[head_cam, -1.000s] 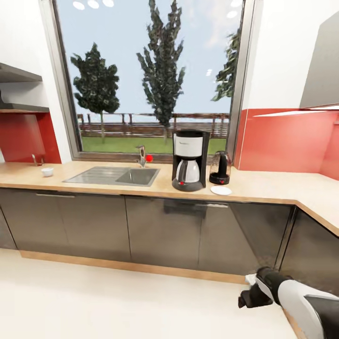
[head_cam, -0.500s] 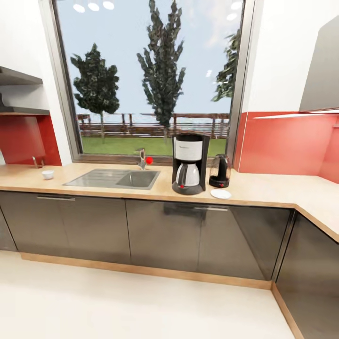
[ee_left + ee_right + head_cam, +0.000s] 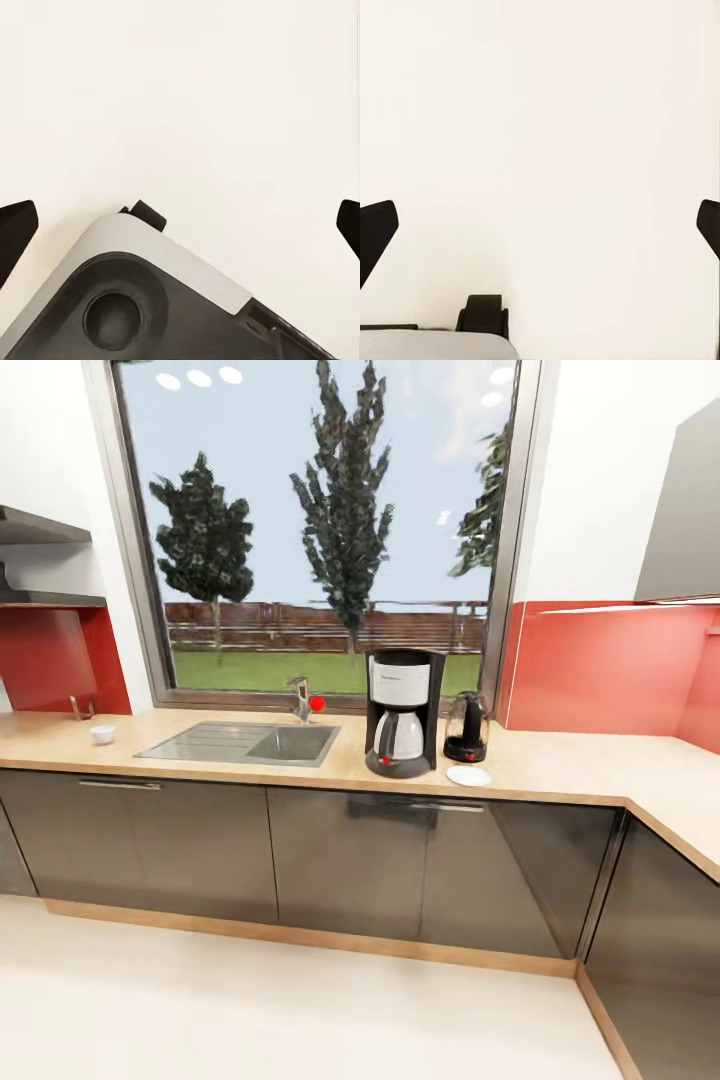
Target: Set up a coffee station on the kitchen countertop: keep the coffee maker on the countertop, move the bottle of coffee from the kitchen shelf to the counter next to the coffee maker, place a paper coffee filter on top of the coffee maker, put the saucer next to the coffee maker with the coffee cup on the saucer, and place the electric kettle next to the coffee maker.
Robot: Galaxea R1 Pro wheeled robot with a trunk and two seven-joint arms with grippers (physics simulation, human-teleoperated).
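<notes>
Standing on the long beige wood-look tabletop (image 3: 560, 765), the tall black-and-white coffee maker (image 3: 402, 710) has the dark glossy kettle (image 3: 466, 727) and flat white saucer (image 3: 468, 775) at its 3 o'clock — grouped as a station. The small white cup (image 3: 102, 734) waits far off at 9 o'clock; both pairs of fingers — left (image 3: 180, 229), right (image 3: 540, 229) — hang released over pale floor, grasping nothing.

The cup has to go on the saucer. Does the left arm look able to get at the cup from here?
Probably not yet. The cup sits far off on the countertop left of the sink, while the left tool hangs open over bare floor.

I see a steel sink (image 3: 240, 741) at my ten o'clock, its tap (image 3: 300, 698) behind, a window (image 3: 320, 530) at twelve, red backsplash (image 3: 610, 665) at two.
</notes>
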